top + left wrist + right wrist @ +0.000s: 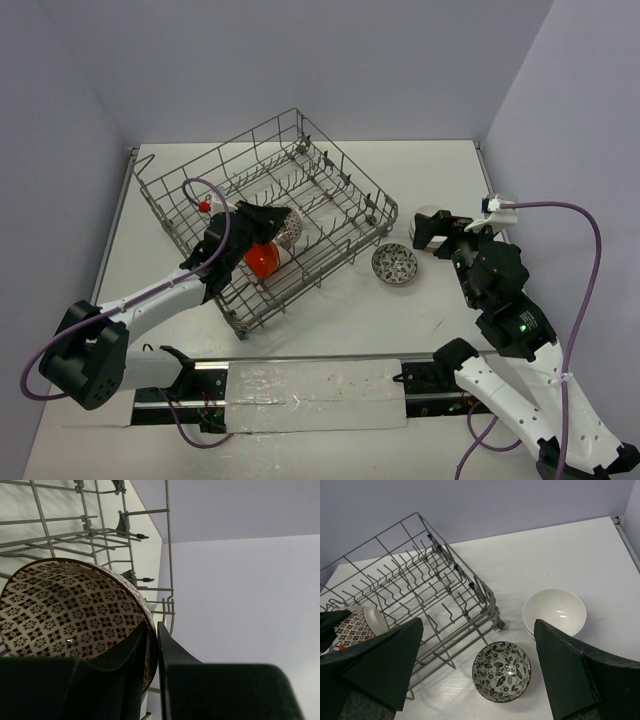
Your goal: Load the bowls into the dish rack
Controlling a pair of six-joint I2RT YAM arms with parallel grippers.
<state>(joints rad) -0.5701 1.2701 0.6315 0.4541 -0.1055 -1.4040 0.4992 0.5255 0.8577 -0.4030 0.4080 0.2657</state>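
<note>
The grey wire dish rack (pixel 331 151) sits mid-table; it also shows in the left wrist view (pixel 166 530) and the right wrist view (pixel 415 517). My left gripper (pixel 262 222) is inside it, shut on the rim of the red-patterned bowl (pixel 287 228), which fills the left wrist view (pixel 65 615) and shows in the right wrist view (pixel 355 625). The orange-red bowl (pixel 262 260) lies in the rack just below it. The dark-and-white patterned bowl (pixel 395 264) stands on the table by the rack's right corner (pixel 502 671). My right gripper (pixel 432 232) is open and empty.
A plain white bowl (pixel 554 612) stands on the table right of the rack, close under my right gripper (pixel 428 214). Purple walls enclose the table at the back and both sides. A taped strip runs along the near edge (pixel 310 385).
</note>
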